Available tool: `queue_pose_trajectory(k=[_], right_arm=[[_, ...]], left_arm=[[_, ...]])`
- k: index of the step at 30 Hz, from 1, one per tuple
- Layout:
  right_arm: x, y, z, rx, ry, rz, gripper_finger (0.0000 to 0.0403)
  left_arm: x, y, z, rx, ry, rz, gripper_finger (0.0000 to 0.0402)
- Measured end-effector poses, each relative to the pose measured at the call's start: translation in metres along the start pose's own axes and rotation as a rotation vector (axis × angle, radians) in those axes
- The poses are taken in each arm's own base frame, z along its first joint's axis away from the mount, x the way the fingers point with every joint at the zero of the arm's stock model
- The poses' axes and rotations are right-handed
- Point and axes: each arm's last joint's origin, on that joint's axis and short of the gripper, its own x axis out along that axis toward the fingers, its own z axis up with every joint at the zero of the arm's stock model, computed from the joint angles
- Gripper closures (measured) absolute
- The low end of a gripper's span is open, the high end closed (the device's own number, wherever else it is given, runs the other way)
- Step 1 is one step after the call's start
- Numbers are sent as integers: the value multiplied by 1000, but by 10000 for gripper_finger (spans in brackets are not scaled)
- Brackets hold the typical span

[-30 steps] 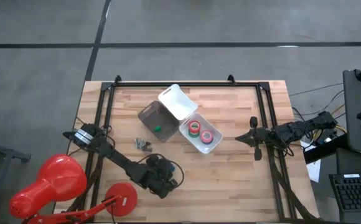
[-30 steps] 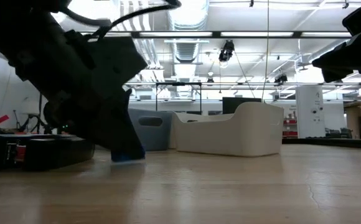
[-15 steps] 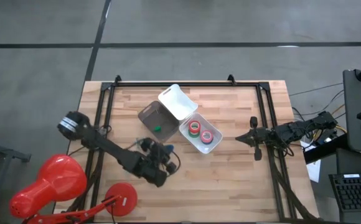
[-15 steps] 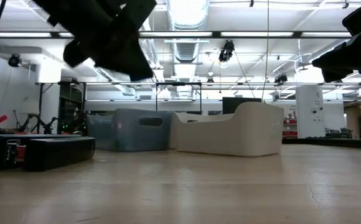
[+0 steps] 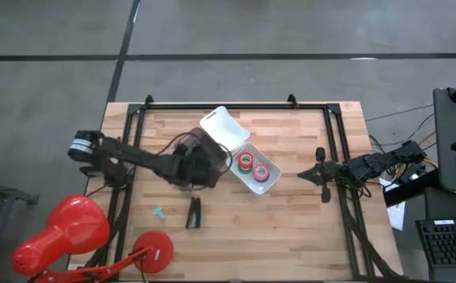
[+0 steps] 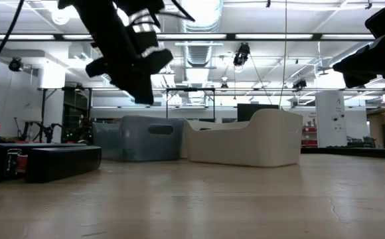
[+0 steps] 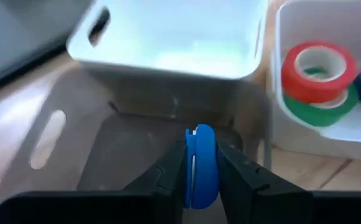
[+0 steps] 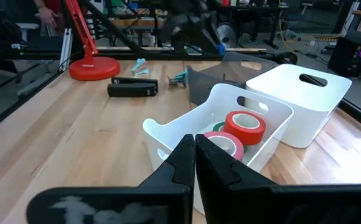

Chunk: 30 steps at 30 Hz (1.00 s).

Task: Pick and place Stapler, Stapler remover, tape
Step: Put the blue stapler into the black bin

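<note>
My left gripper [image 7: 200,177] hangs over the open grey bin [image 7: 56,143] and is shut on a small blue plastic piece [image 7: 200,155], seen edge-on, which I take for a staple remover. From above, the same gripper [image 5: 198,167] covers most of that bin [image 5: 190,138]. The black stapler [image 5: 193,212] lies flat on the table near the front edge, also in the low view [image 6: 43,162]. Red, green and pink tape rolls [image 7: 317,71] lie in a white tray [image 5: 253,169]. My right gripper [image 5: 320,174] waits, shut, at the table's right side. My left gripper pinches the blue piece's lower part [image 7: 200,186] between its two fingers [image 7: 168,174]. It comes from above, slanting toward the far edge. The piece stands on edge between the fingers and rises past their tips. It is lifted clear over the grey bin's floor.
An empty white bin [image 5: 224,130] stands behind the grey one, touching it. A small teal piece [image 5: 159,212] lies left of the stapler. A red lamp base [image 5: 153,250] sits at the near left corner. Bare wood stretches between the trays and my right gripper.
My left gripper has risen from the table beside the stapler, carrying the blue piece up with it. It has then swung toward the far edge until it hangs over the grey bin. The stapler has stayed where it was.
</note>
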Motion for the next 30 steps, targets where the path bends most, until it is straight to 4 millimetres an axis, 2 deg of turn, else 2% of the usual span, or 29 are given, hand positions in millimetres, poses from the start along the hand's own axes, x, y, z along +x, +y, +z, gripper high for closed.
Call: queue_pose_trajectory(k=[5, 12, 24, 30], right_arm=[[0, 0, 0, 0, 0, 0, 394], [0, 0, 0, 0, 0, 0, 394], [0, 0, 0, 0, 0, 0, 394], [0, 0, 0, 0, 0, 0, 394]], left_arm=[[18, 10, 5, -43, 134, -30, 319], [35, 24, -4, -60, 249, -33, 320], [46, 30, -14, -33, 252, -42, 307], [46, 29, -13, -51, 235, -55, 290]])
